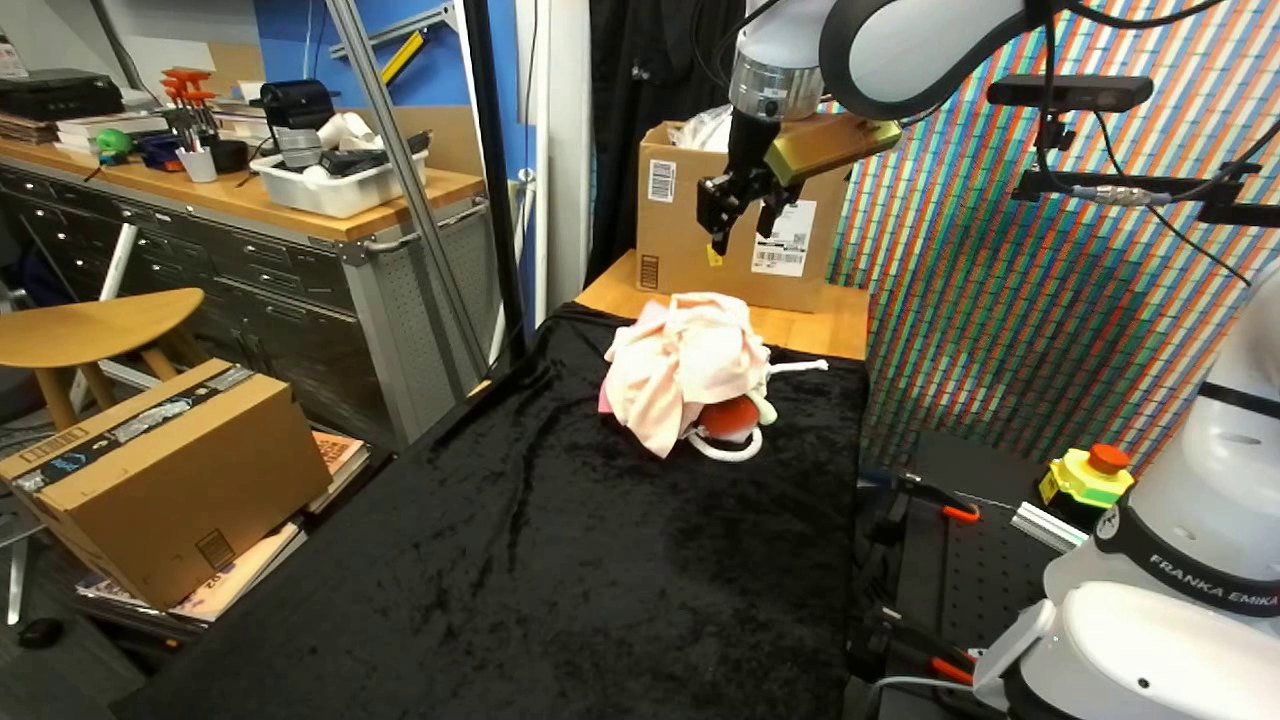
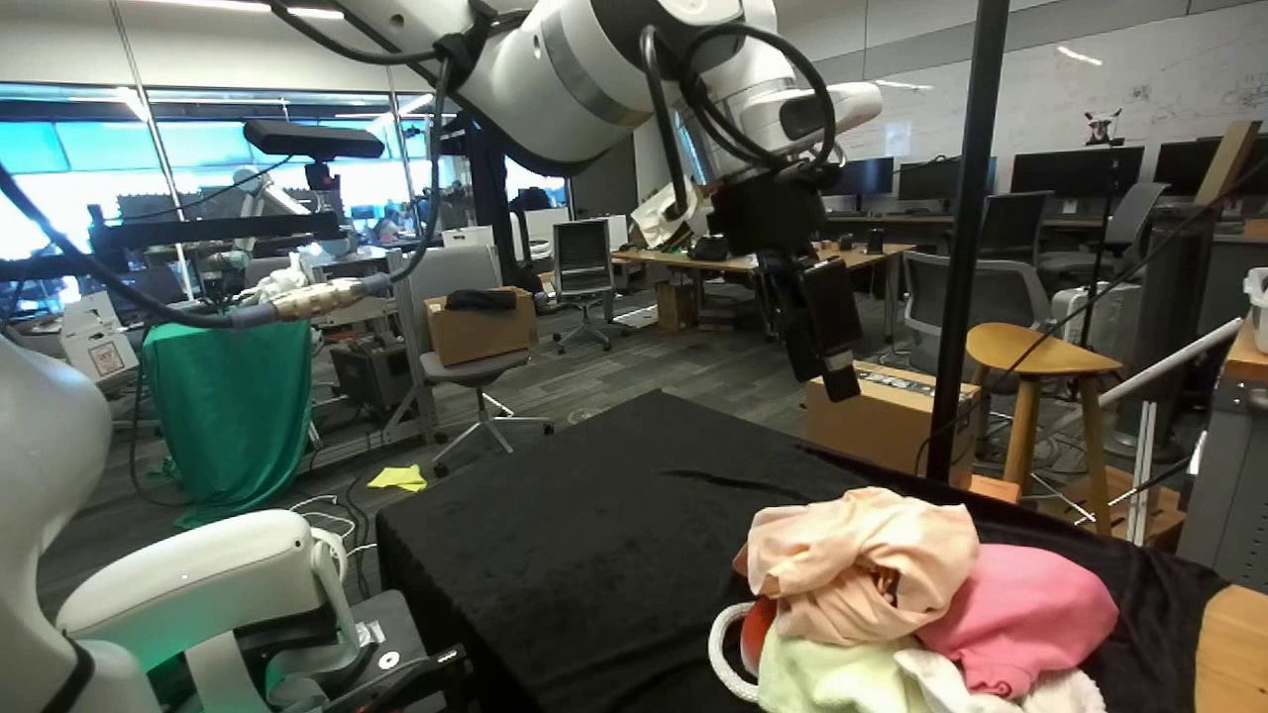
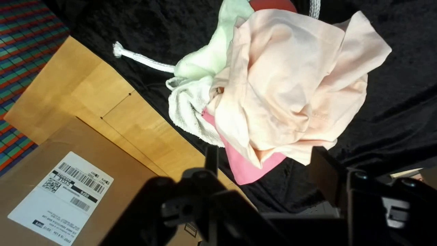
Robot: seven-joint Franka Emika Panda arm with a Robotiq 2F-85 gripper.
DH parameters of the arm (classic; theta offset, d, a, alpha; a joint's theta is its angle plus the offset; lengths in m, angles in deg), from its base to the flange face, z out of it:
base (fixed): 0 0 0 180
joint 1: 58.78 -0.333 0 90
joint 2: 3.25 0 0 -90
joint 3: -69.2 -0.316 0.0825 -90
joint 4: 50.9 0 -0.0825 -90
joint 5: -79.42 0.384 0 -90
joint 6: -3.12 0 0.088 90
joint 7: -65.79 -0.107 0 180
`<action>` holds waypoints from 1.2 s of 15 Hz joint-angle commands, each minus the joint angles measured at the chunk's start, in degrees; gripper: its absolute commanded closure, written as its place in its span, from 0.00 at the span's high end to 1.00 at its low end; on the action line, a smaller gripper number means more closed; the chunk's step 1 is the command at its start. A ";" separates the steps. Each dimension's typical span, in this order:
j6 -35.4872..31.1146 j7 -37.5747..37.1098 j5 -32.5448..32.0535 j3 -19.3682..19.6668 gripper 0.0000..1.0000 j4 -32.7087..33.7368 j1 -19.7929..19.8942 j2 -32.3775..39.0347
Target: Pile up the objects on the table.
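Tool (image 3: 265, 152) hangs over the heap (image 2: 892, 604), fingers (image 3: 212, 160) spread wide w/ nothing held — no contact w/ any cloth that I can see. Heap sits on the black cover (image 1: 600, 600) of the bench (image 1: 840, 325), toward the end w/ the cardboard box (image 1: 680, 235). Peach cloth (image 3: 290, 85) is on top; pink cloth (image 2: 1030, 604), pale green cloth (image 2: 832, 673) and white terry cloth (image 3: 191, 106) stick out from under it, plus white rope (image 1: 728, 457) and a red thing (image 1: 728, 415), mostly hidden, ID unclear.

Next move turns on this: heap is below the tool, vert. gap b/w them; in the wrist view the pink corner and nearest peach edge show b/w the fingers, peach bulk further off. Heap is roundish — no clear long axis to square up to. Pile looks prob. done, so backing off seems likeliest; going down here could snag the peach edge and drag the top layer.
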 commanded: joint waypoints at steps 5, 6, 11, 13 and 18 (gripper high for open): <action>0.91 10.95 3.14 -1.63 1.00 -3.19 -2.39 -6.10; 1.75 13.53 4.26 -1.93 1.00 -3.70 -3.11 -7.59; 9.15 24.18 11.85 -2.41 1.00 -6.23 -7.00 -16.57; 12.37 26.68 13.96 -2.23 1.00 -7.55 -7.94 -20.80; 18.60 31.09 15.97 -1.67 1.00 -10.39 -8.53 -29.43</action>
